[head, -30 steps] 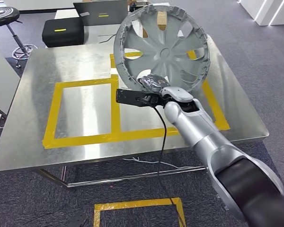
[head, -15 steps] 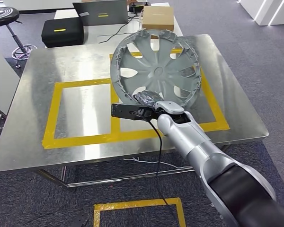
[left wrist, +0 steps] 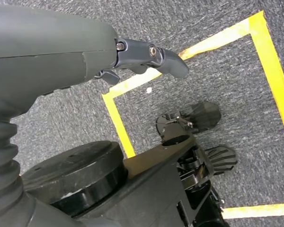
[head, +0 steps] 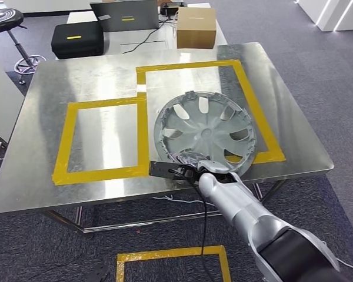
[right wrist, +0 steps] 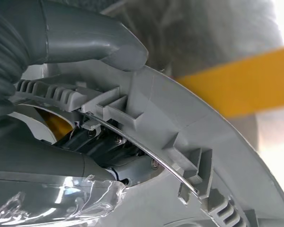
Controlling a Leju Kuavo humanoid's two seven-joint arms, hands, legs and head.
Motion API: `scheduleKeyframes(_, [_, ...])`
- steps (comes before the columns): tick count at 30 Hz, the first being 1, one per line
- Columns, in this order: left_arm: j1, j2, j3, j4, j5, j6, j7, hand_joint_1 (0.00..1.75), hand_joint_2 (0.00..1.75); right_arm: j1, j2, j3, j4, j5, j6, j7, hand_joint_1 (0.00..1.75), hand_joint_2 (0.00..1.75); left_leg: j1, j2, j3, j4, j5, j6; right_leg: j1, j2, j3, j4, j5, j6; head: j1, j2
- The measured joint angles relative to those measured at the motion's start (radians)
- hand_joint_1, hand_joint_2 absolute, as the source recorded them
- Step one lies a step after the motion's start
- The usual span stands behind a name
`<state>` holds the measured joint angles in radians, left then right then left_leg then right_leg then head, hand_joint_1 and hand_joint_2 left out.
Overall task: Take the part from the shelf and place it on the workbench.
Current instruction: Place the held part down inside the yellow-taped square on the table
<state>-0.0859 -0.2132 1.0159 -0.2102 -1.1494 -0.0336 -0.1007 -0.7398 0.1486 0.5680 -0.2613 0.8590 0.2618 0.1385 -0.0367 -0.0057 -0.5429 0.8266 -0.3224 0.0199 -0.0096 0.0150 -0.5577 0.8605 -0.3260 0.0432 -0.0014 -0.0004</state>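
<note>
The part is a grey spoked wheel cover point(head: 206, 132), lying nearly flat on the steel workbench point(head: 99, 76) inside the right yellow tape square point(head: 247, 100). My right hand point(head: 190, 164) grips its near rim at the table's front edge. In the right wrist view the grey thumb point(right wrist: 97, 38) presses on the ribbed rim point(right wrist: 162, 118), with the darker fingers point(right wrist: 108, 151) under it. My left hand point(left wrist: 147, 56) hangs beside my body over the carpet, fingers slightly curled, holding nothing.
A second yellow tape square point(head: 101, 138) marks the bench's left half. Behind the bench stand a cardboard box point(head: 196, 26), a black case point(head: 77, 38), a laptop point(head: 125, 14) and a stool point(head: 8, 20). Yellow tape point(head: 172, 255) marks the carpet below.
My right arm has lowered and drawn back, bringing the wheel cover from tilted upright in the air down to nearly flat on the bench inside the right square.
</note>
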Motion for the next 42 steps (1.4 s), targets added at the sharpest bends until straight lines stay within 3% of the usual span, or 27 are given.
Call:
scheduleKeyframes(9, [0.002, 0.003, 0.000, 0.000, 0.007, 0.002, -0.001, 0.00, 1.75, 0.004, -0.020, -0.002, 0.004, 0.003, -0.012, 0.023, 1.59, 1.75, 0.000, 0.000, 0.000, 0.000, 0.000, 0.000, 0.000, 0.000, 0.000, 0.000, 0.000, 0.000, 0.000, 0.000])
scheduleKeyframes(16, [0.015, 0.011, 0.002, 0.000, 0.015, -0.004, -0.022, 0.00, 1.75, -0.006, -0.097, -0.017, 0.004, 0.002, -0.040, 0.027, 1.59, 1.75, -0.001, 0.000, 0.000, 0.000, 0.000, 0.000, -0.001, -0.001, 0.001, -0.001, 0.000, 0.000, 0.000, 0.000])
scheduleKeyframes(18, [0.018, 0.014, 0.002, 0.000, 0.020, -0.013, -0.030, 0.00, 1.75, -0.009, -0.120, -0.025, 0.004, -0.005, -0.048, 0.018, 1.59, 1.75, -0.003, 0.000, -0.001, 0.001, -0.005, 0.007, -0.004, 0.000, 0.004, -0.007, 0.001, 0.007, 0.000, 0.000])
scheduleKeyframes(20, [0.019, 0.017, 0.003, 0.000, 0.023, -0.022, -0.037, 0.00, 1.75, -0.013, -0.139, -0.036, 0.003, -0.015, -0.052, 0.011, 1.59, 1.75, -0.002, 0.000, 0.010, -0.011, -0.008, 0.022, -0.004, 0.001, 0.008, -0.012, -0.002, 0.019, 0.000, 0.000])
scheduleKeyframes(22, [0.020, 0.019, 0.003, 0.000, 0.023, -0.028, -0.043, 0.00, 1.75, -0.017, -0.155, -0.047, 0.001, -0.022, -0.052, 0.005, 1.59, 1.75, 0.006, 0.002, 0.027, -0.029, -0.005, 0.033, -0.001, 0.000, -0.020, 0.052, -0.042, 0.024, 0.004, 0.000])
scheduleKeyframes(25, [0.021, 0.021, 0.004, 0.000, 0.021, -0.032, -0.047, 0.00, 1.75, -0.015, -0.174, -0.056, 0.001, -0.024, -0.052, 0.001, 1.59, 1.75, 0.014, 0.006, 0.036, -0.028, -0.009, 0.033, -0.003, -0.003, -0.137, 0.286, -0.144, 0.031, 0.008, 0.000])
scheduleKeyframes(26, [0.022, 0.022, 0.004, 0.000, 0.021, -0.033, -0.048, 0.00, 1.75, -0.011, -0.178, -0.057, 0.001, -0.024, -0.052, 0.001, 1.59, 1.75, 0.016, 0.006, 0.038, -0.025, -0.014, 0.029, -0.004, -0.004, -0.161, 0.332, -0.153, 0.035, 0.008, 0.000])
scheduleKeyframes(27, [0.023, 0.022, 0.004, 0.000, 0.021, -0.033, -0.048, 0.00, 1.75, -0.007, -0.182, -0.059, 0.001, -0.024, -0.052, 0.001, 1.59, 1.75, 0.020, 0.006, 0.041, -0.020, -0.020, 0.024, -0.006, -0.005, -0.164, 0.333, -0.141, 0.039, 0.008, 0.000])
scheduleKeyframes(28, [0.024, 0.022, 0.004, 0.000, 0.021, -0.034, -0.049, 0.00, 1.75, -0.004, -0.185, -0.060, 0.001, -0.024, -0.052, 0.001, 1.59, 1.75, 0.024, 0.005, 0.046, -0.014, -0.027, 0.017, -0.008, -0.006, -0.144, 0.289, -0.110, 0.043, 0.008, 0.000])
scheduleKeyframes(30, [0.025, 0.024, 0.004, 0.000, 0.020, -0.033, -0.051, 0.00, 1.75, -0.003, -0.188, -0.063, 0.001, -0.024, -0.052, 0.000, 1.59, 1.75, 0.032, 0.005, 0.056, 0.002, -0.048, -0.002, -0.017, -0.010, -0.062, 0.135, -0.036, 0.056, 0.010, 0.000])
scheduleKeyframes(31, [0.024, 0.025, 0.004, 0.000, 0.019, -0.033, -0.052, 0.00, 1.75, -0.004, -0.188, -0.065, 0.001, -0.024, -0.052, -0.001, 1.59, 1.75, 0.035, 0.005, 0.059, 0.011, -0.060, -0.011, -0.020, -0.009, -0.025, 0.072, -0.017, 0.056, 0.010, 0.000])
scheduleKeyframes(33, [0.023, 0.027, 0.004, 0.000, 0.018, -0.032, -0.053, 0.00, 1.75, -0.004, -0.189, -0.069, 0.001, -0.023, -0.053, -0.004, 1.59, 1.75, 0.036, 0.005, 0.065, 0.016, -0.075, -0.018, -0.019, -0.004, 0.010, 0.021, -0.017, 0.043, 0.007, 0.000])
scheduleKeyframes(36, [0.023, 0.027, 0.004, 0.000, 0.017, -0.028, -0.054, 0.00, 1.75, -0.007, -0.192, -0.073, 0.000, -0.021, -0.053, -0.007, 1.59, 1.75, 0.041, 0.005, 0.076, 0.022, -0.091, -0.024, -0.015, 0.000, 0.030, 0.011, -0.030, 0.011, 0.000, 0.000])
scheduleKeyframes(38, [0.021, 0.029, 0.004, 0.000, 0.017, -0.025, -0.055, 0.00, 1.75, -0.009, -0.195, -0.076, -0.001, -0.019, -0.054, -0.008, 1.59, 1.75, 0.043, 0.006, 0.030, 0.115, -0.137, -0.036, -0.020, -0.001, 0.049, 0.001, -0.037, -0.002, -0.003, 0.000])
scheduleKeyframes(40, [0.022, 0.029, 0.004, 0.000, 0.017, -0.023, -0.055, 0.00, 1.75, -0.008, -0.196, -0.077, -0.002, -0.018, -0.056, -0.010, 1.59, 1.75, 0.048, 0.005, -0.069, 0.275, -0.189, -0.046, -0.023, -0.001, 0.060, -0.003, -0.046, -0.005, -0.006, 0.000])
scheduleKeyframes(41, [0.024, 0.029, 0.004, 0.000, 0.017, -0.023, -0.054, 0.00, 1.75, -0.004, -0.196, -0.077, -0.002, -0.018, -0.057, -0.012, 1.59, 1.75, 0.051, 0.005, -0.110, 0.330, -0.195, -0.049, -0.025, 0.001, 0.065, -0.004, -0.051, -0.003, -0.006, 0.000])
scheduleKeyframes(42, [0.026, 0.029, 0.004, 0.000, 0.017, -0.021, -0.053, 0.00, 1.75, 0.000, -0.196, -0.077, -0.002, -0.019, -0.057, -0.015, 1.59, 1.75, 0.053, 0.005, -0.133, 0.348, -0.180, -0.051, -0.029, 0.002, 0.073, -0.005, -0.057, 0.001, -0.005, 0.000])
